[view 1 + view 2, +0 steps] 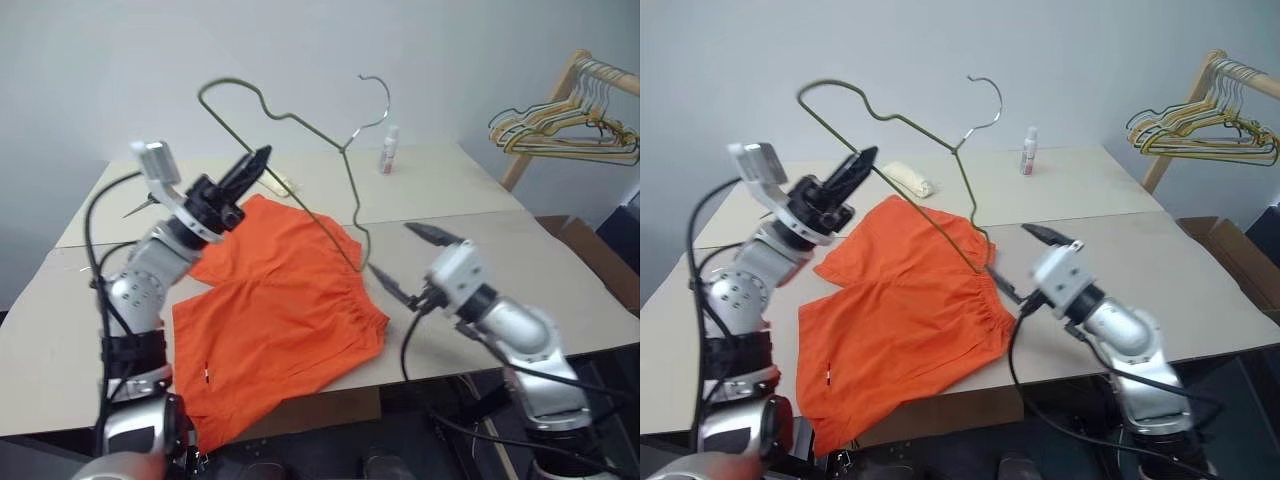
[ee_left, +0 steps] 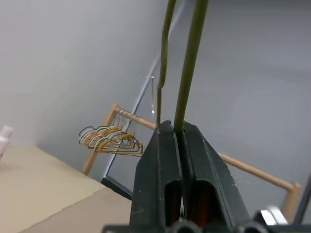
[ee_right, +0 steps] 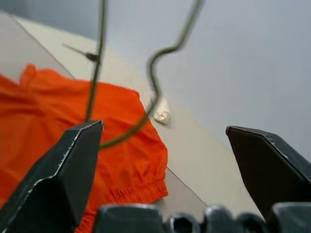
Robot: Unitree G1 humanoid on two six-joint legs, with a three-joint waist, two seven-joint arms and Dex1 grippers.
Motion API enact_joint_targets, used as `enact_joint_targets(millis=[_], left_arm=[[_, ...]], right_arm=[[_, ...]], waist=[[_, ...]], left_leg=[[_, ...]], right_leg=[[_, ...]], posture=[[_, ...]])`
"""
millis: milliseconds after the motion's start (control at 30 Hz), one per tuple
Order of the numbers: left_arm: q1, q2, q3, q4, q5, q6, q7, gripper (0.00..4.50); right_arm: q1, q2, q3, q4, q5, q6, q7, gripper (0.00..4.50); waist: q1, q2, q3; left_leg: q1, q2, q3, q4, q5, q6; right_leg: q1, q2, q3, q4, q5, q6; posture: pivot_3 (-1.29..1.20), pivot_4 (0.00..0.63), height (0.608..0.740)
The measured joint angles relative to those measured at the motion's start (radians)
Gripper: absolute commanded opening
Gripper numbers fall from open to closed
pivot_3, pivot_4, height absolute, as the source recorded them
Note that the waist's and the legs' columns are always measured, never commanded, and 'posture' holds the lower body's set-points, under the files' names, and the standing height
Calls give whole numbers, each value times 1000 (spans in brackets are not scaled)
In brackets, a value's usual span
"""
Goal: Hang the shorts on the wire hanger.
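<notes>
Left claw (image 1: 262,156) clenched on wire hanger (image 1: 300,120) (raised) | right claw (image 1: 407,258) released, beside shorts (image 1: 270,310)

Pale room, beige tabletop, wooden rack

We see a plain grey-white wall (image 1: 120,70) behind a flat beige table (image 1: 560,270) with a seam, and a light wooden clothes rack (image 1: 560,100) with bunched yellow and dark wire hangers (image 1: 560,130) at right.

My shorts (image 1: 270,310) droop past the table (image 1: 520,250) edge, hem hidden; the small bottle's (image 1: 389,150) label is too tiny to read.
</notes>
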Motion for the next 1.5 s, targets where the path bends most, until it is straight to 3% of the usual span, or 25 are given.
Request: enact_joint_targets(millis=[167, 367, 633, 833, 1033, 1133, 1467, 1500], left_arm=[[-37, 87, 37, 53, -23, 7, -233, 0], [-67, 95, 32, 81, -45, 32, -438, 0], [-99, 48, 13, 105, -37, 32, -490, 0], [-100, 31, 9, 110, -32, 31, -490, 0], [-99, 29, 9, 111, -30, 31, -489, 0], [-99, 27, 9, 111, -28, 31, -487, 0], [-98, 15, 10, 112, 9, 13, -476, 0], [-96, 13, 11, 114, 21, -3, -468, 0]], right_arm=[[-51, -234, -136, 12, 431, 372, 204, 4470], [-221, -294, -98, 205, 698, 699, 344, 4470], [-392, -193, 28, 248, 722, 805, 356, 4470], [-433, -137, 77, 256, 695, 806, 332, 4470], [-448, -112, 110, 257, 657, 806, 332, 4470], [-467, -91, 124, 258, 633, 804, 335, 3626], [-473, -77, 143, 258, 590, 801, 345, 68], [-471, -77, 144, 245, 590, 801, 352, 29]], waist=[[1, 0, 0], [-5, 0, 0], [-8, 0, 0], [-11, 0, 0], [-26, 0, 0], [-31, 0, 0], [-31, 0, 0], [-31, 0, 0]], left_leg=[[0, 1, 0, 0, -2, 3], [0, 2, 1, 0, -2, 3], [-2, 3, 1, 0, -2, 3], [-7, 2, 1, 1, -2, 3], [-22, 2, 1, 10, -1, 2], [-21, 1, 1, 11, -1, 2], [-21, 0, 1, 11, -2, 3], [-21, 1, 1, 11, -2, 3]], right_leg=[[2, 0, -2, -5, 0, 0], [2, 0, -1, -5, 1, 0], [0, -2, 0, -6, 3, 3], [-4, -4, 0, -6, 3, 4], [-20, -4, 1, 1, 4, 4], [-19, -5, 2, 3, 4, 4], [-19, -5, 2, 4, 4, 4], [-20, -5, 2, 5, 4, 4]], posture=[[-35, 0, 740], [-63, 0, 740], [-85, 0, 740], [-90, 0, 740], [-85, 0, 740], [-84, 0, 740], [-86, 0, 740], [-87, 0, 740]])
